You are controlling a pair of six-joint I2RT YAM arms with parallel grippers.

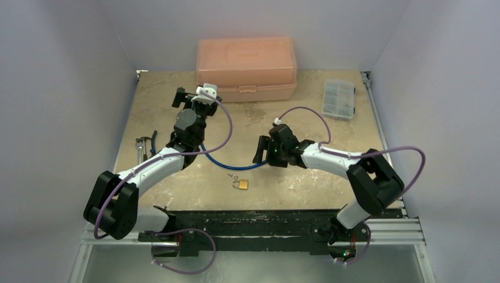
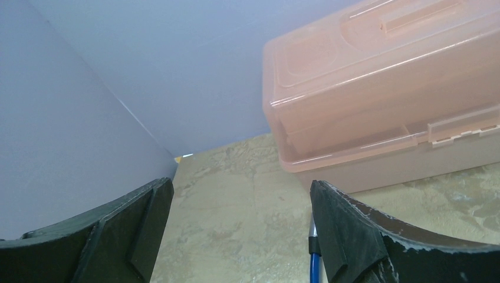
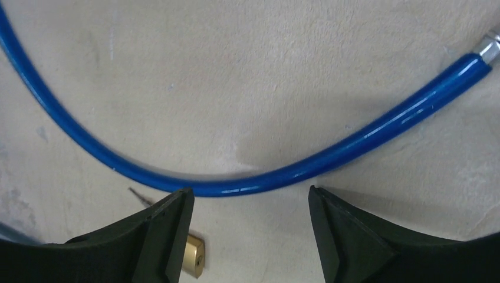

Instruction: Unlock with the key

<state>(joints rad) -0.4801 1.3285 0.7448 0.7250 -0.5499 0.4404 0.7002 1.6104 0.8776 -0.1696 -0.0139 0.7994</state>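
We take the brass padlock point(image 1: 240, 184) as our reference; it lies on the table point(image 1: 277, 197) near the front edge, between the two arms.

Far to the left of the padlock and a little farther back, some hand tools point(image 1: 141, 148) lie at the table's left edge. Behind the padlock and to its left, the left gripper point(image 2: 240, 186) is raised and points toward the back-left corner. Its jaws stand wide apart and nothing is between them. In the left wrist view we see only the table, a bit of the blue cable, the wall and the peach plastic box point(image 1: 246, 68) past them. This box stands well behind the padlock, at the back edge.

The key point(image 1: 234, 177) is the small silver thing just beside the padlock, on its far left side. We cannot tell if the two touch.

The blue cable point(image 1: 236, 167) curves across the table just behind the padlock. The right gripper point(image 3: 249, 191) hangs over this curve, a little behind the padlock and to its right. Its jaws are also spread wide and it holds nothing. In the right wrist view a corner of the padlock shows beside one finger point(image 3: 159, 236).

Well behind the padlock and far to its right, a clear organizer box point(image 1: 339, 98) lies near the table's right edge.
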